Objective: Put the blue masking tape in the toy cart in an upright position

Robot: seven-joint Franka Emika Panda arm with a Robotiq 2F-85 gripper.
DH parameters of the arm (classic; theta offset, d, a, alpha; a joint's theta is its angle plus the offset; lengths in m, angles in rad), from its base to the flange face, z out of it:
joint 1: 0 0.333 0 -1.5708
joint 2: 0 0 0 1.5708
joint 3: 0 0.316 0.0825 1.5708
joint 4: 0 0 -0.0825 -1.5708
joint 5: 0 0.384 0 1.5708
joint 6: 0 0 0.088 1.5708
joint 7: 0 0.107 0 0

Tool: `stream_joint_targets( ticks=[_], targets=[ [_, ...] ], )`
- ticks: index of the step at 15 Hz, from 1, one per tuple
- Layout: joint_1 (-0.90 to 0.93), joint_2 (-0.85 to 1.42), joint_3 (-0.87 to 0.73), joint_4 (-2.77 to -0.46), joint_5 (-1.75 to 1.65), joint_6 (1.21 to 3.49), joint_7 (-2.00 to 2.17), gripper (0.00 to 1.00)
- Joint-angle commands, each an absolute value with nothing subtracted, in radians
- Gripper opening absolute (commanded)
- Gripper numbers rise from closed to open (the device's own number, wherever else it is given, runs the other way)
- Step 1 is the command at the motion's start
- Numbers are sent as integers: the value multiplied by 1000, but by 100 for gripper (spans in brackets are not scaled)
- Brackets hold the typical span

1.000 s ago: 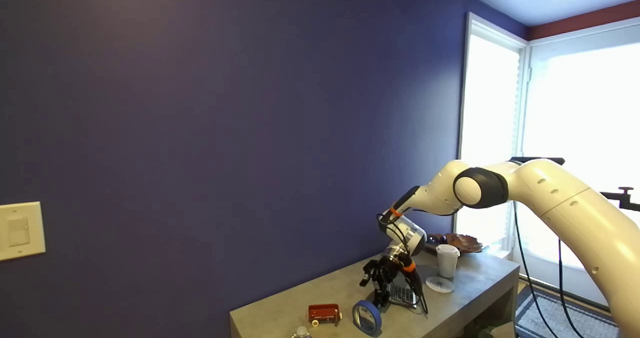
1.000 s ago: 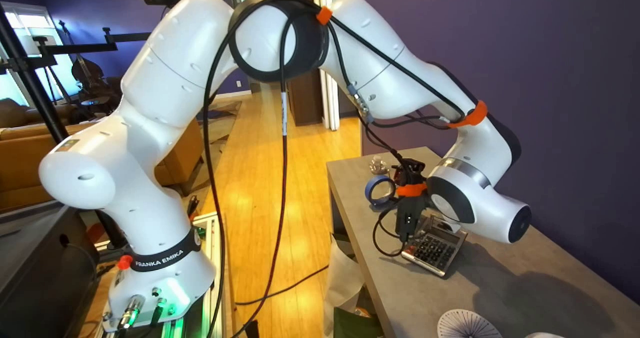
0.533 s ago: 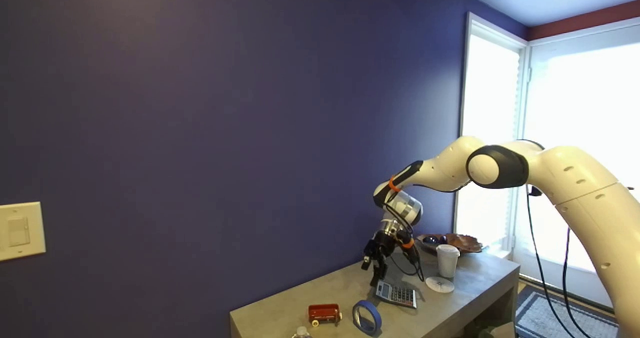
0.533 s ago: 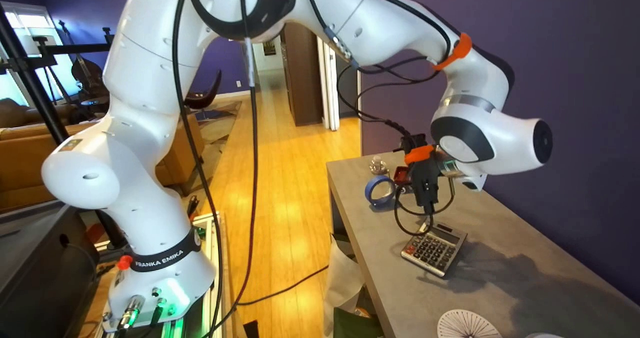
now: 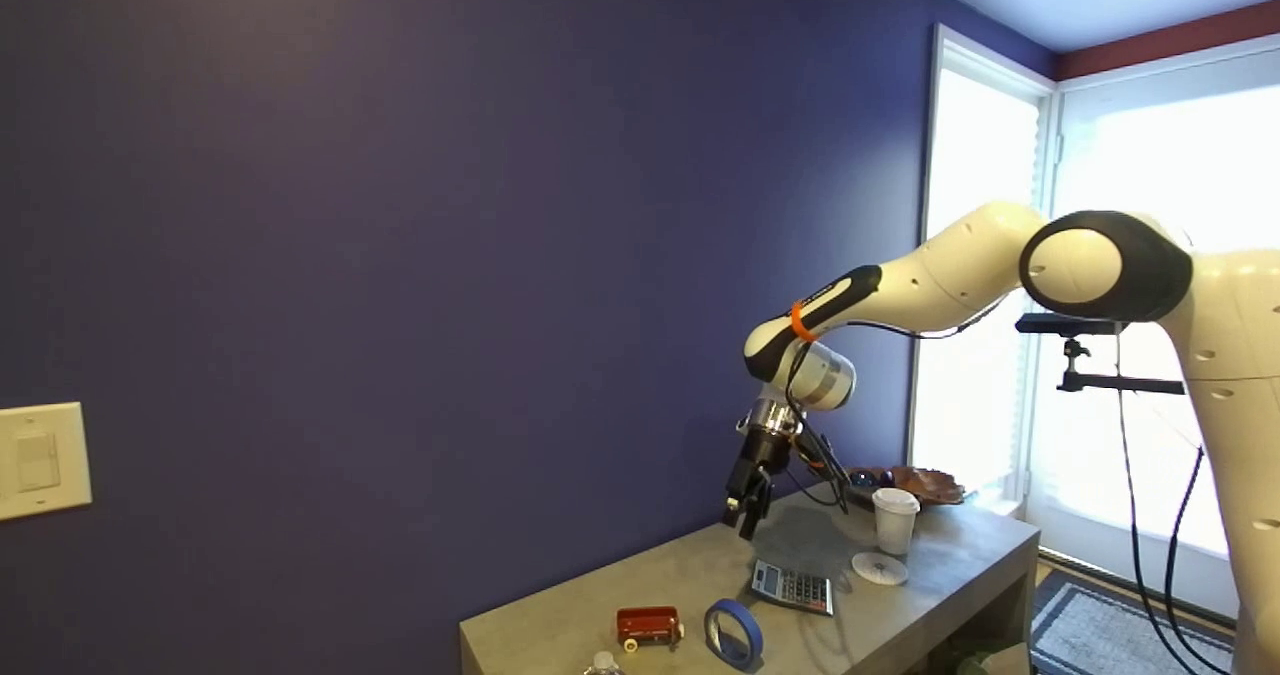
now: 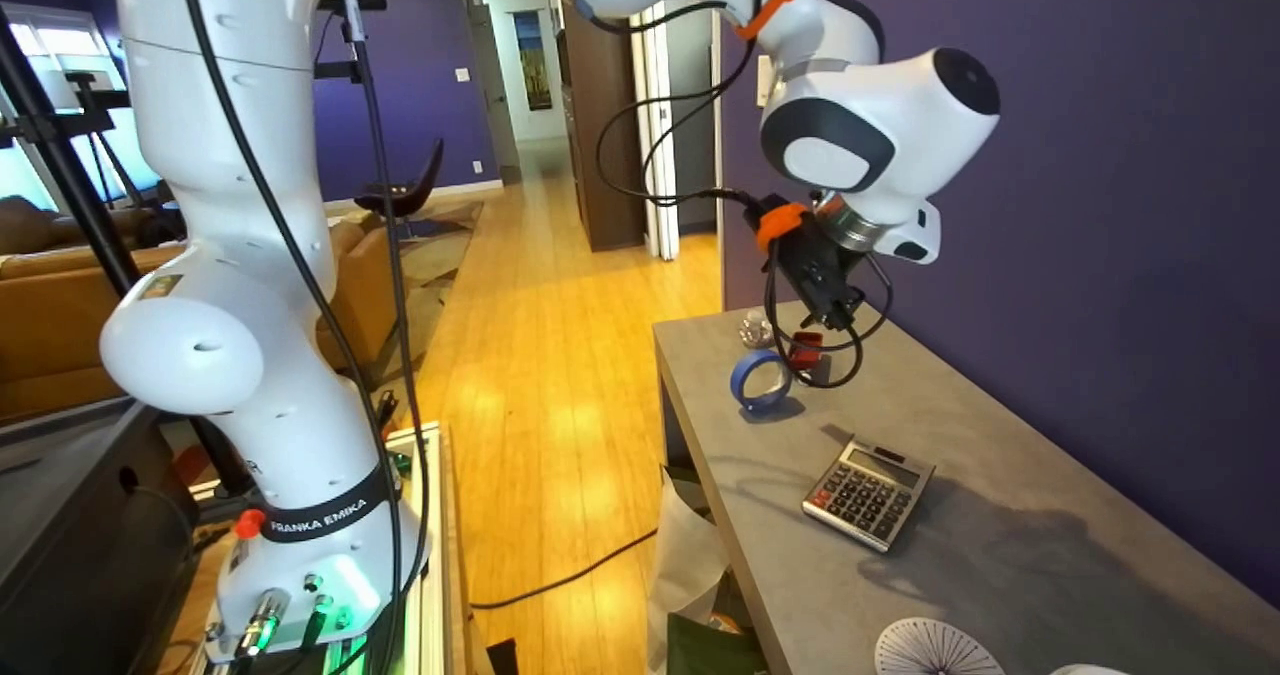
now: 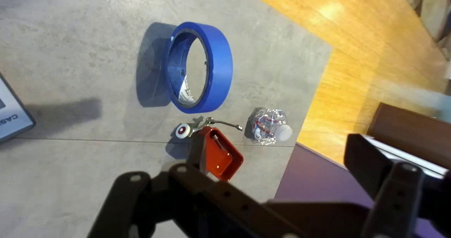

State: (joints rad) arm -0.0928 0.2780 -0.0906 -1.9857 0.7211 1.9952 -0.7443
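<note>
The blue masking tape stands on its rim on the grey table, its hole facing sideways; both exterior views show it too. Close beside it is the toy cart, a small red wagon with white wheels and a metal handle. In the wrist view, one finger covers part of the cart. My gripper hangs in the air above the table, back from the tape and cart and towards the wall. Its fingers are spread wide in the wrist view, nothing between them.
A calculator lies near the tape. A clear plastic bottle with a white cap stands by the cart, near the table's end. Further off are a white cup, a round disc and a brown bowl. A purple wall runs behind.
The arm has risen and drawn back, lifting the gripper from low beside the tape and calculator to well above the table. Tape, cart and calculator have stayed in place.
</note>
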Motion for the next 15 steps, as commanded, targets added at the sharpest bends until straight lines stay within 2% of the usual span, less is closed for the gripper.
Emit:
stream_joint_targets(
  ticks=[1, 3, 4, 6, 12, 15],
  targets=[
    [-30, 121, -49, -2203, 635, 2265, -659, 100],
    [-5, 83, -22, -2272, 585, 2389, -599, 100],
    [-45, 160, -18, -2170, 634, 2291, -655, 100],
    [-24, 127, -2, -2227, 611, 2362, -622, 100],
    [-22, 105, -3, -2253, 601, 2376, -604, 100],
    [1, 107, 4, -2281, 515, 2484, -520, 100]
  ],
)
